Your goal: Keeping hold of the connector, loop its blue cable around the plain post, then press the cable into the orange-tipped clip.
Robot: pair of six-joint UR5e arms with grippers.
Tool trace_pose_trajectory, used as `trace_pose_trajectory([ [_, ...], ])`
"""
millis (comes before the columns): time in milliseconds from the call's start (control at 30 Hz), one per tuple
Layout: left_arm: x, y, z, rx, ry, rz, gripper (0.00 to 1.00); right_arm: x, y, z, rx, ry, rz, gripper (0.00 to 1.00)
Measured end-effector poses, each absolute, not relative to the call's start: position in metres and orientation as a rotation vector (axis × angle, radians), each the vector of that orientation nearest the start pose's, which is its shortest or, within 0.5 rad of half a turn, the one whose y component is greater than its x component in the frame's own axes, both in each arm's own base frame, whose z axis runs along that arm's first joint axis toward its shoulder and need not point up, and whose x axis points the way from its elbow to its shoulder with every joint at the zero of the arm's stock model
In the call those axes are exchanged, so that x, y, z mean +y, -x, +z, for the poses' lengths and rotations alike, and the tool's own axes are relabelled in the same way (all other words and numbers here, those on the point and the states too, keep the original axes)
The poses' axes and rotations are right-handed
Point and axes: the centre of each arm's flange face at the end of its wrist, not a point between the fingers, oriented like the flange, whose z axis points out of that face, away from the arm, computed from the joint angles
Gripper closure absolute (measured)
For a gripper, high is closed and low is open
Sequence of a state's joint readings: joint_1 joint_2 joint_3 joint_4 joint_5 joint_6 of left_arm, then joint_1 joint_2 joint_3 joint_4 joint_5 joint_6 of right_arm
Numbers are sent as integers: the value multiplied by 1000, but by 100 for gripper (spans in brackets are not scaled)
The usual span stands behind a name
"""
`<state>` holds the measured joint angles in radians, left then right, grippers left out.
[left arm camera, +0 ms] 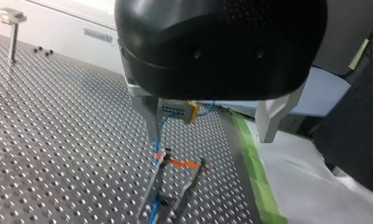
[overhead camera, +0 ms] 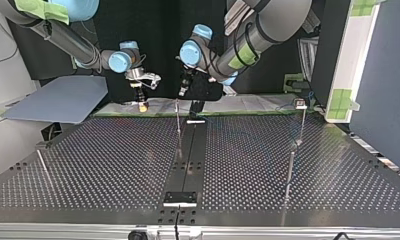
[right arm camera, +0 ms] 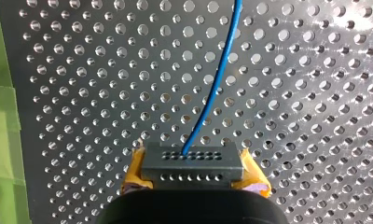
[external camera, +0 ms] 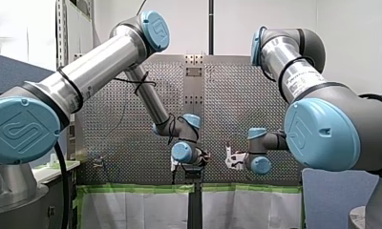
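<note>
Our right gripper (right arm camera: 194,169) has its yellow-padded fingers (right arm camera: 134,165) pinching the connector (right arm camera: 193,159), and the blue cable (right arm camera: 217,79) runs out ahead over the perforated surface (right arm camera: 315,93). Our left gripper (left arm camera: 211,126) hangs above the orange-tipped clip (left arm camera: 177,164), fingers (left arm camera: 149,116) spread wide.

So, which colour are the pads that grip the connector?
Yellow. The pads beside the connector show best in the right wrist view.

Perforated silver metal table (overhead camera: 103,165): black flat rail (overhead camera: 194,150) down frame centre, slim metal post (overhead camera: 178,125) beside it, green tape strip (left arm camera: 254,163) on edge.
</note>
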<state>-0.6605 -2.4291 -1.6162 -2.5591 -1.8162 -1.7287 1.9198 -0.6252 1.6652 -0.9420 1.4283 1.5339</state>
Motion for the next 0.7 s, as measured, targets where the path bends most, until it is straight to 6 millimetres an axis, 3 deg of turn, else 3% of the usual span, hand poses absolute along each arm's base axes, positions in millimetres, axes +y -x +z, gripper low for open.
trace_pose_trajectory([
  [700, -463, -424, 5, 1895, -313, -266, 2, -543, -355, -36, -965, -1656, 1483, 100],
])
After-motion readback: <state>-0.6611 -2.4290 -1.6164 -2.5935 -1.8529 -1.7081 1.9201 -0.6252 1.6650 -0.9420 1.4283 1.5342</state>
